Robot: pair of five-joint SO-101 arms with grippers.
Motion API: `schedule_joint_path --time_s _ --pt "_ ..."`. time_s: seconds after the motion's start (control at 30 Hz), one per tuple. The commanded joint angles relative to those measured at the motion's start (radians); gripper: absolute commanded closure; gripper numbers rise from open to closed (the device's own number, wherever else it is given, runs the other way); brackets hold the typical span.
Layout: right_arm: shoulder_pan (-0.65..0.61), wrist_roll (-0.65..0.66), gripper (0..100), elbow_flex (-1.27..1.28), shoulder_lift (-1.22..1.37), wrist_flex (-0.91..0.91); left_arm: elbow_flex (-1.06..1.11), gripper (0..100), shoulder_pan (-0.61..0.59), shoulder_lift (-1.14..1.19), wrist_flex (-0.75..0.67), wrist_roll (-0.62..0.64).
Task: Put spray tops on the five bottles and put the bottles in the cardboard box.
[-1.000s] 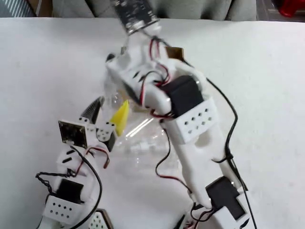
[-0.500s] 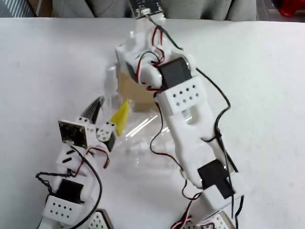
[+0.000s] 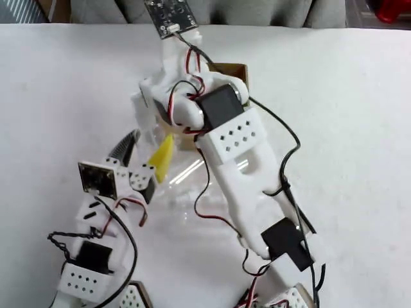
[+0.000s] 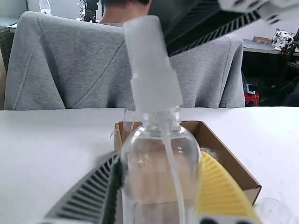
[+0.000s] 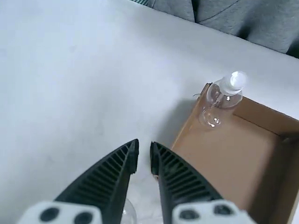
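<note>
My left gripper (image 4: 156,189) is shut on a clear bottle (image 4: 159,163), held upright between its black and yellow fingers. A frosted spray top (image 4: 152,65) sits on the bottle's neck, leaning slightly. Right behind it stands the cardboard box (image 4: 219,149). My right gripper (image 5: 143,147) hovers above the table beside the box (image 5: 233,154); its jaws stand a narrow gap apart with nothing between them. One capped bottle (image 5: 223,95) stands in a corner of the box. From above, the right arm (image 3: 237,167) covers most of the box (image 3: 234,69), and the left gripper (image 3: 153,138) sits at its near-left side.
Clear plastic items (image 3: 186,183) lie on the white table (image 3: 347,128) between the two arms. A grey-covered chair back (image 4: 60,65) stands behind the table's far edge. Open table spreads to the left and right of the box.
The right arm has swung over the box, first toward the table's far edge, then a little to the left. The left arm and its bottle have kept still.
</note>
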Motion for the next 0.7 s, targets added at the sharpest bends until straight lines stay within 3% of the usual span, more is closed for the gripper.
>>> schedule_joint_path --time_s 0.0,0.27,0.67 --pt "0.035 0.003 98.3 -0.055 -0.024 -0.002 -0.014 98 0.010 -0.021 -0.031 0.003" --pt "0.113 0.005 98.3 -0.129 -0.024 0.045 -0.014 98 0.015 -0.021 -0.031 0.003" --pt "0.131 0.005 98.3 -0.258 -0.021 0.302 -0.080 98 0.015 -0.019 0.026 0.005"
